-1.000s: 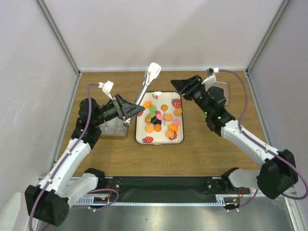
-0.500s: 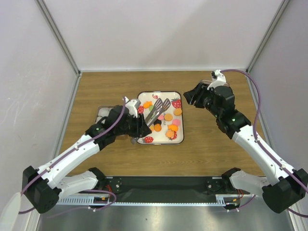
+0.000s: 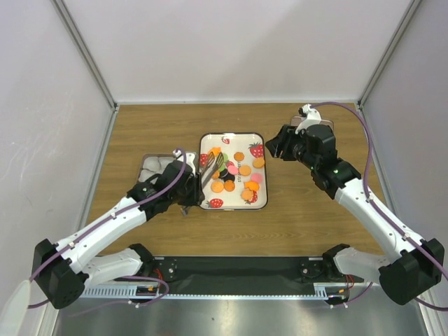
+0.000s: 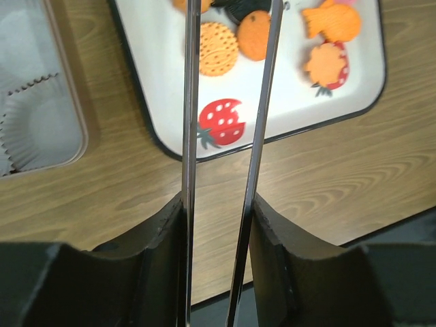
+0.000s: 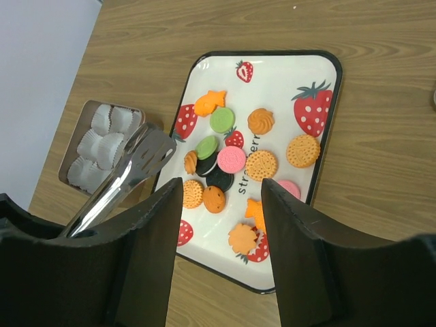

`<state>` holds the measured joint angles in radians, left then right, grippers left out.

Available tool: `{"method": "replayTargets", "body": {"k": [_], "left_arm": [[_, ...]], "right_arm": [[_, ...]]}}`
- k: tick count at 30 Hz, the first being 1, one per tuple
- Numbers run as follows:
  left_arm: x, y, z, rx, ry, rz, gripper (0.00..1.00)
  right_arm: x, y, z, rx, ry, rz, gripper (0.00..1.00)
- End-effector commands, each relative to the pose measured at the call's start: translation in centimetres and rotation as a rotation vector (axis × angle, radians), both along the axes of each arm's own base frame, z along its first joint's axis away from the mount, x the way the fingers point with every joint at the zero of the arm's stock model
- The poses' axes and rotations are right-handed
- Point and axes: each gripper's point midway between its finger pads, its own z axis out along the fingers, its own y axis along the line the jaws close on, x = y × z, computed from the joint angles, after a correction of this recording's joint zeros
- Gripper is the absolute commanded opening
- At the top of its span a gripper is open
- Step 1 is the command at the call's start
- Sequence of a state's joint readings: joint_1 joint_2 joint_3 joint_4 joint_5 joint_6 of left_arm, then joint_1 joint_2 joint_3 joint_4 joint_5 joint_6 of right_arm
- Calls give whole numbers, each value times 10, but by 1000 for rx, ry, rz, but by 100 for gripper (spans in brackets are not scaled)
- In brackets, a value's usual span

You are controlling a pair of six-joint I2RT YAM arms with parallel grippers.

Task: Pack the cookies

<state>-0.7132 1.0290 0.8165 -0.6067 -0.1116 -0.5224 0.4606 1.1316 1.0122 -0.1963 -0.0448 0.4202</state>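
The left gripper (image 3: 196, 187), which a second before had stood raised at centre-left of the top view with the tongs (image 3: 211, 168) pointing up toward the back wall, swung down and toward the lower edge of the frame. The tongs tipped over with it, and their tips came to lie over the cookies (image 3: 244, 170) at the left side of the tray (image 3: 232, 135). The right gripper (image 3: 276, 145) drew back from the tray's upper right corner, shifting slightly right and down in the frame.
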Motion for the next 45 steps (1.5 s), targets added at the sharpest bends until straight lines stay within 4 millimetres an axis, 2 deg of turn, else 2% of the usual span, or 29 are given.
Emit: {"method": "replayTargets", "body": {"k": [1, 14, 29, 45], "left_arm": [[2, 5, -5, 44, -11, 16, 43], [4, 7, -35, 140, 45, 14, 45], [6, 7, -54, 182, 78, 6, 47], [2, 6, -64, 190, 105, -4, 47]], "right_arm": [[2, 2, 2, -10, -20, 26, 55], [0, 4, -4, -15, -6, 47, 55], [-2, 6, -7, -15, 0, 64, 55], [-3, 8, -8, -11, 4, 75, 55]]}}
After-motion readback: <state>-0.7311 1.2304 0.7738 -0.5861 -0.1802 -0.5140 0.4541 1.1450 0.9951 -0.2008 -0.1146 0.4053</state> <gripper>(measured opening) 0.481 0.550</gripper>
